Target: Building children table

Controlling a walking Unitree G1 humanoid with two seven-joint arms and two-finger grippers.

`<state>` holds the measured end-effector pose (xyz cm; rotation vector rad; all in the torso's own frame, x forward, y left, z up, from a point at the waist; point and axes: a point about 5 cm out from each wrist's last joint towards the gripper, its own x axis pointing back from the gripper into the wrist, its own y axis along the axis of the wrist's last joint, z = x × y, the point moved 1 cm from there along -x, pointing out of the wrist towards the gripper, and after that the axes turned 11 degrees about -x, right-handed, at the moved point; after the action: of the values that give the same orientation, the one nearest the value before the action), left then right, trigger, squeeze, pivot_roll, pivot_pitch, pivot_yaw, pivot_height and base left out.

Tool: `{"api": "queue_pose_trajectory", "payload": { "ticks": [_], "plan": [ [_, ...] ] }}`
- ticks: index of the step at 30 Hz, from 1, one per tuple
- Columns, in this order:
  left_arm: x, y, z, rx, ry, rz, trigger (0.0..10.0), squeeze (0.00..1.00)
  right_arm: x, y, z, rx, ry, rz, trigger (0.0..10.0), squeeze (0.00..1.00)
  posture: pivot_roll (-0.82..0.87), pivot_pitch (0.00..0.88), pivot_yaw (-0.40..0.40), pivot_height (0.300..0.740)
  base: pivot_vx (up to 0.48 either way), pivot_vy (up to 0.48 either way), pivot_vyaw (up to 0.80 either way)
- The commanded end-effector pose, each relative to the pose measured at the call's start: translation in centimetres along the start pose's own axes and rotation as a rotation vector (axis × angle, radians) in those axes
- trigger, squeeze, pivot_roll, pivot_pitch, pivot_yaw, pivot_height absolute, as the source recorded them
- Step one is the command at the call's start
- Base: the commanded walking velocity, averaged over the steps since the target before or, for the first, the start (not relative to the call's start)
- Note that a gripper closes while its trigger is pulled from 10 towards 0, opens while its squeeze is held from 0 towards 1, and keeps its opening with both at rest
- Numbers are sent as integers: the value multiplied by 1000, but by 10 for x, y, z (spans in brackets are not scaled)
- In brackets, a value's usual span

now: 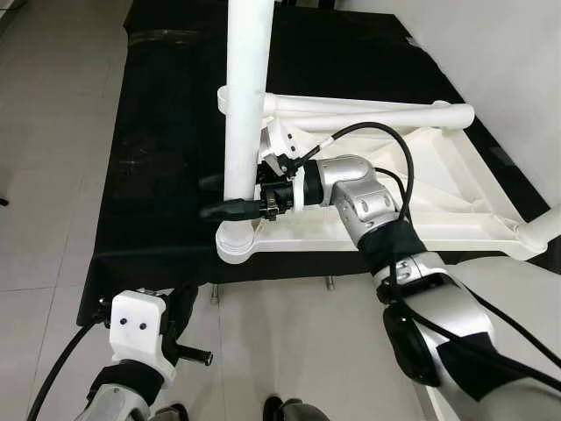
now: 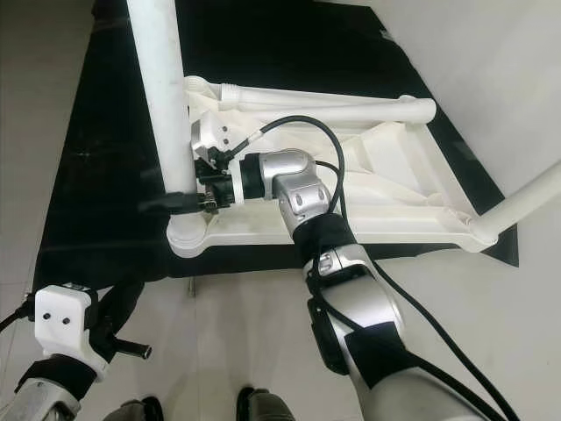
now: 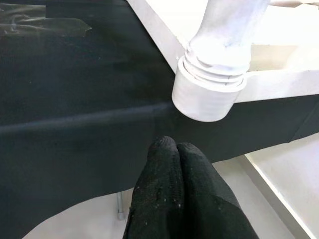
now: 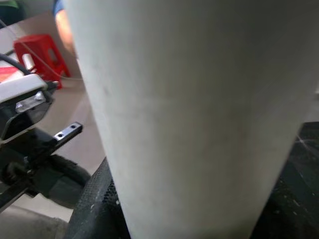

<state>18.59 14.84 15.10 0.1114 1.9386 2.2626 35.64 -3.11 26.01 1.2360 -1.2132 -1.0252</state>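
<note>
Left eye view: a white plastic children's table top (image 1: 456, 189) lies upside down on a black cloth (image 1: 158, 158) spread over a low surface on the pale tiled floor (image 1: 44, 175). One white table leg (image 1: 247, 96) stands upright in the near-left corner socket (image 1: 238, 239). A second white leg (image 1: 368, 110) lies across the far edge of the top, and a third (image 1: 545, 226) juts out at the right corner. The right gripper (image 1: 230, 209) reaches in from the right with its black fingers closed around the lower part of the upright leg. The left gripper (image 1: 197, 355) hangs low over the floor, short of the cloth's edge.

Right eye view: the same arrangement; the ribbed underside of the top shows plainly.

Left wrist view: the left gripper's two black fingers (image 3: 174, 184) lie pressed together, holding nothing. Beyond them are the cloth edge and the round corner socket with the leg's threaded end seated in it.

Right wrist view: the upright leg's matt white surface is close up between the right gripper's dark fingers (image 4: 94, 199).
</note>
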Motion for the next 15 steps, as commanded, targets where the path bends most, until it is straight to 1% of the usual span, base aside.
{"api": "queue_pose_trajectory", "payload": {
  "ticks": [1,2,3,5,6,7,8,9,10,11,12,13,15],
  "plan": [
    [2,-3,-4,14,-7,21,10000,0,5,-5,0,-23,21,8,0,0,-34,240,-169,740,0,0,0],
    [2,-3,-4,14,-7,21,10000,0,5,-5,0,-23,21,8,0,0,-34,240,-169,740,0,0,0],
    [1,-3,-4,16,-8,21,10000,0,10,-5,-1,-18,7,1,0,0,-42,234,-172,740,0,0,0],
    [-1,-4,-5,20,-8,19,10000,0,20,-4,-4,-2,-63,-31,0,0,-48,228,-175,740,0,0,0],
    [-1,-5,-5,22,-7,18,10000,0,25,-4,-5,4,-120,-58,0,0,-57,222,-182,740,0,0,0],
    [-1,-5,-5,22,-7,18,10000,0,25,-4,-5,4,-120,-58,0,0,-57,222,-182,740,0,0,0],
    [-2,-5,-5,22,-3,15,10000,0,29,-8,-6,-18,-211,-100,0,0,-71,215,-188,740,0,0,0],
    [-2,-5,-5,22,-3,15,10000,0,29,-8,-6,-18,-211,-100,0,0,-71,215,-188,740,0,0,0],
    [-2,-5,-4,23,-1,13,10000,0,31,-12,-5,-44,-281,-130,0,0,-71,215,-188,740,0,0,0],
    [-2,-5,-4,23,-1,13,10000,0,31,-12,-5,-44,-281,-130,0,0,-71,215,-188,740,0,0,0],
    [-3,-6,-3,24,2,10,10000,0,24,-28,-3,-168,-428,-197,0,0,-90,207,-188,740,0,0,0],
    [-4,-7,-1,24,4,9,10000,0,14,-72,6,-273,-785,-141,0,0,-124,193,-178,740,0,0,0],
    [-4,-7,-1,24,4,9,10000,0,14,-72,6,-273,-785,-141,0,0,-124,193,-178,740,0,0,0]
  ]
}}
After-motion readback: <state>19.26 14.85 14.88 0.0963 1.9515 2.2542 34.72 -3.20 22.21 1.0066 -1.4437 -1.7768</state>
